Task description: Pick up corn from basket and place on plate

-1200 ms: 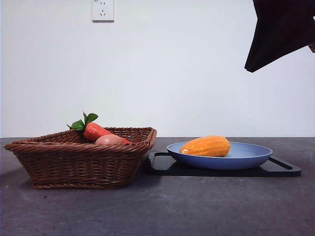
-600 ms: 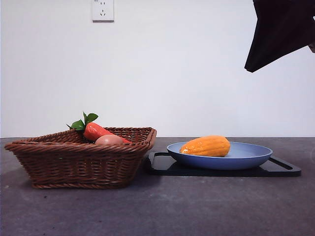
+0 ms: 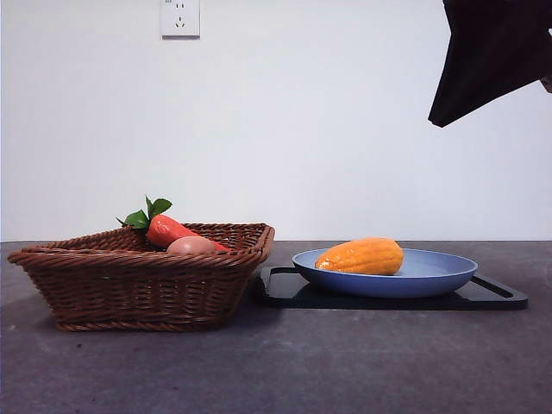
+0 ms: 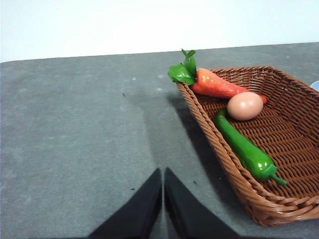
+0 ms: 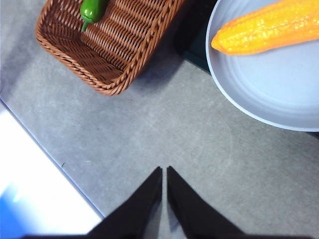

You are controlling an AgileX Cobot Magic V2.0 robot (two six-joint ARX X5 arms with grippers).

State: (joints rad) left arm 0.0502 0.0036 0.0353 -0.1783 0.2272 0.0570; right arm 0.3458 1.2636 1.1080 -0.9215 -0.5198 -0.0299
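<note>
The basket [image 3: 142, 280] is woven brown wicker; the plate [image 3: 431, 276] smooth and matt; the corn [image 3: 360, 257] ribbed, slightly shiny; the tabletop [image 3: 345, 362] matt grey.

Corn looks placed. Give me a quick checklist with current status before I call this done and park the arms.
1. corn lies on the plate: ok.
2. Corn free of any gripper: ok; nothing touches it.
3. right gripper shut, holding nothing, above bare table beside the plate: ok.
4. left gripper shut, holding nothing, over the table beside the basket: ok.
5. Basket holds only the carrot, egg and green pepper: ok.
6. Plate sits squarely on the black tray: cannot tell fully.
</note>
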